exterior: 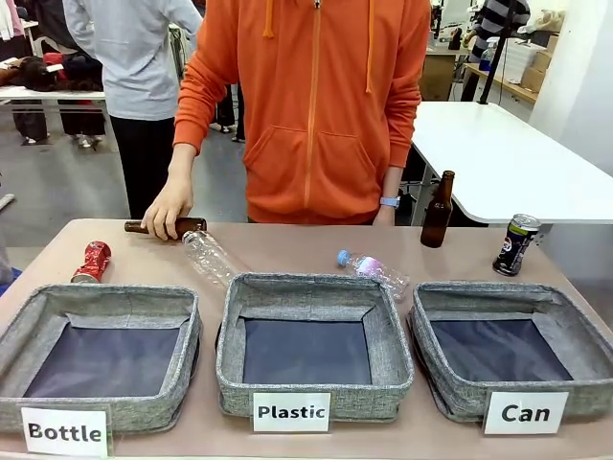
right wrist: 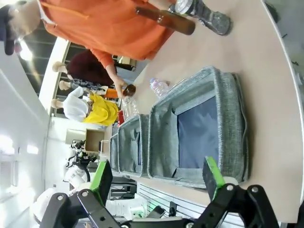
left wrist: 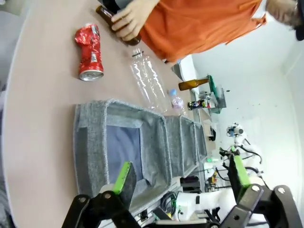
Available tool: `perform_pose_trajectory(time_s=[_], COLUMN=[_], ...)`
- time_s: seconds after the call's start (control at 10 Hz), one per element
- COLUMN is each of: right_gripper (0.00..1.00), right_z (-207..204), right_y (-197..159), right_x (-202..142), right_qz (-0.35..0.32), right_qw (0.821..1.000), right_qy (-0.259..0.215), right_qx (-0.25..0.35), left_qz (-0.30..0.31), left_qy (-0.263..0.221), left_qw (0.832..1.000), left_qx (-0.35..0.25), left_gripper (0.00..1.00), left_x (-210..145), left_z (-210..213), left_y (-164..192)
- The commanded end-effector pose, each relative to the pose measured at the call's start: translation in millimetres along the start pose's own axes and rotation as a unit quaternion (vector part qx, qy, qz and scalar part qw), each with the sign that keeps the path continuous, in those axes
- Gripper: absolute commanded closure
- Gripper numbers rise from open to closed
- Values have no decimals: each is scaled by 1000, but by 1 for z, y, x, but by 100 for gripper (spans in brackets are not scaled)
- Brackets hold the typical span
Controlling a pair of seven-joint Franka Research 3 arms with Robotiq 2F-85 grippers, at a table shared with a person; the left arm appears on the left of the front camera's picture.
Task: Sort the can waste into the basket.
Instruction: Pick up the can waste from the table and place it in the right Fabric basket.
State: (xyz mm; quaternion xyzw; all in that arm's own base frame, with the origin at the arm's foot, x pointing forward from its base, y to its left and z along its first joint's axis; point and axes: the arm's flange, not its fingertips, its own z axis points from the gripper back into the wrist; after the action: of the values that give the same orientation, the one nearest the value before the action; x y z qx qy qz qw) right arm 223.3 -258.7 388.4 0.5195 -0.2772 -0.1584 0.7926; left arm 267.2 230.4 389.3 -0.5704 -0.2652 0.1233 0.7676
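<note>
Tabletop (exterior: 287,251) — two cans (exterior: 93,261) (exterior: 517,244), three baskets (exterior: 105,297) (exterior: 306,286) (exterior: 498,292), four bottles (exterior: 194,224) (exterior: 438,213) (exterior: 211,257) (exterior: 374,270) — left gripper (left wrist: 180,164), right gripper (right wrist: 156,163) both spread.

Left gripper (left wrist: 180,176) hovered above the tabletop (left wrist: 42,123), clear of it. Its fingers (left wrist: 124,179) were spread wide, with the green pads (left wrist: 237,172) facing each other across the gap. The wrist was tilted, fingers aimed at a slant across the tabletop.

Right gripper (right wrist: 156,175) was in the same state: fingers (right wrist: 101,176) wide apart, held off the tabletop, also aimed at a slant.

The person stood at the far side. Person's right hand (exterior: 169,207) was down at the tabletop, palm down, knuckles up, curled in a grip, forearm sloping down to it. Person's left arm (exterior: 402,115) hung straight at the side, with person's left hand (exterior: 384,217) mostly hidden behind the tabletop edge.
</note>
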Motion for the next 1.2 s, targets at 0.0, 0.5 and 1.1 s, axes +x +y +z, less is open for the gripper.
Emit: perform_pose_trajectory(time_s=[0.0,0.5,1.1], right_gripper=[0,0,0], right_z=[5,-54,-122], right_y=[3,28,61], right_x=[-3,43,73], right_qz=[15,207,340], right_qw=[1000,958,905], right_qy=[-7,-68,11], right_qx=[4,-188,-256], left_qz=[-18,-18,-18], left_qy=[1,1,1], left_qw=[1000,1000,1000], left_qx=[2,2,2], left_gripper=[0,0,0], left_x=[-1,-1,-1], left_z=[1,1,1], left_y=[-4,-4,-4])
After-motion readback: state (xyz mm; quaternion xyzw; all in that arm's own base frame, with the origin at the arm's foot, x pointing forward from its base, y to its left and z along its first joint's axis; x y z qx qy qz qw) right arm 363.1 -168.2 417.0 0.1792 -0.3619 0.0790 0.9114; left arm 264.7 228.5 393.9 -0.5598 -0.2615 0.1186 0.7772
